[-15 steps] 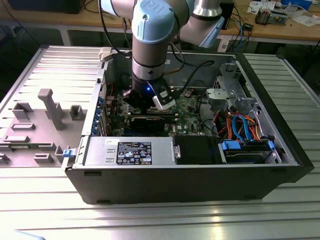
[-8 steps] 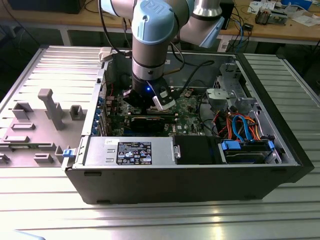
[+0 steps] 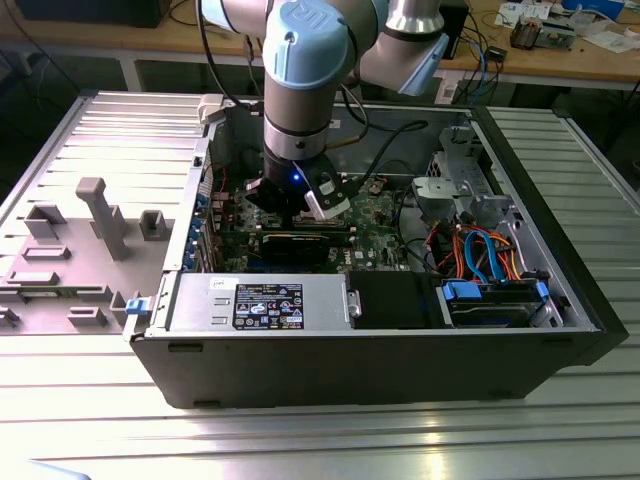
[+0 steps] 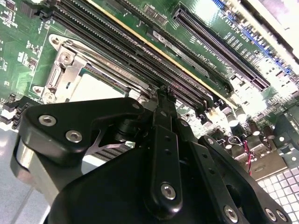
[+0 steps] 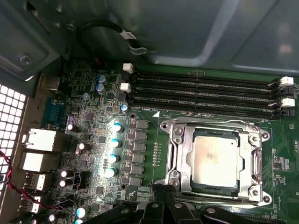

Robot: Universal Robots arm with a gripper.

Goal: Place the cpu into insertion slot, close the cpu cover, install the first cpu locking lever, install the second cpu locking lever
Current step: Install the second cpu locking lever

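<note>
While the cpu lies seated, the gripper hovers beside it.

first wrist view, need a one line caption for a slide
The cpu sits in the insertion slot with the cpu cover closed over it, beside the memory slots.

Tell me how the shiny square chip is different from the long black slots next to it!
The cpu is a flat silver-grey square; the memory slots are long, narrow and black. The cpu sits inside a shiny metal frame, the cpu cover; the memory slots lie bare in a row, with white clips at their ends. The cpu is one piece; the memory slots are several. Both sit on the green motherboard.
</note>
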